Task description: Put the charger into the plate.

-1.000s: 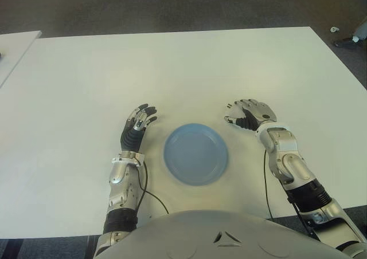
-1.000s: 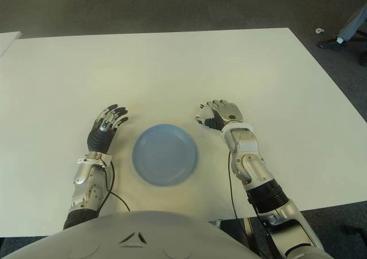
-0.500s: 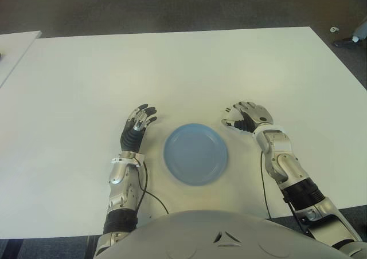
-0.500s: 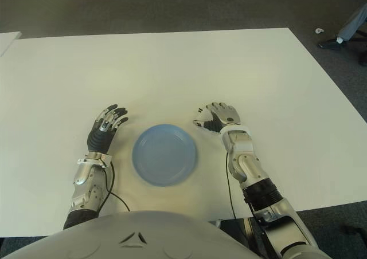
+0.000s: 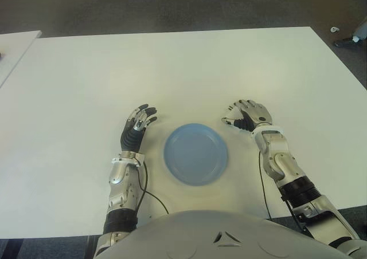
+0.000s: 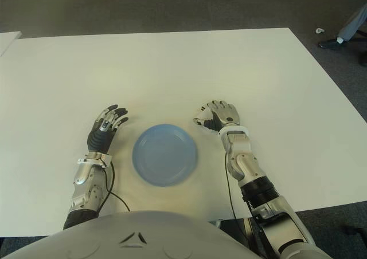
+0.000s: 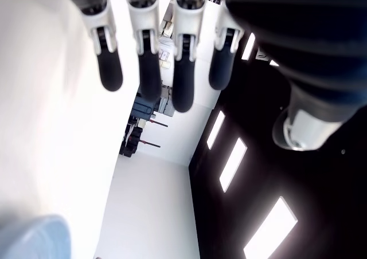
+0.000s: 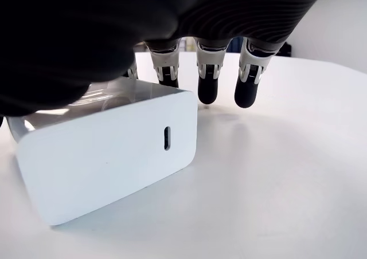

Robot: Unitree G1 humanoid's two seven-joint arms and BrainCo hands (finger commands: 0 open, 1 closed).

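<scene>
A blue plate sits on the white surface, close to the robot's body and between its two hands. Nothing lies in the plate.

The right hand is just to the right of the plate, near its far edge. It is palm down over the charger, a small white box with round corners and a little slot on one side. The charger sits on the surface under the palm, outside the plate. In the right wrist view the fingers hang down past the far side of the box, a bit bent, with their dark tips close to the surface. Three of them show side by side with small gaps between them. The palm is right on top of the box, but I cannot tell if the hand has a real grip on it.

The left hand shows just to the left of the plate. Its fingers are bent and a little spread, and they hold nothing. A thin black cable runs by the left arm near the robot's body
</scene>
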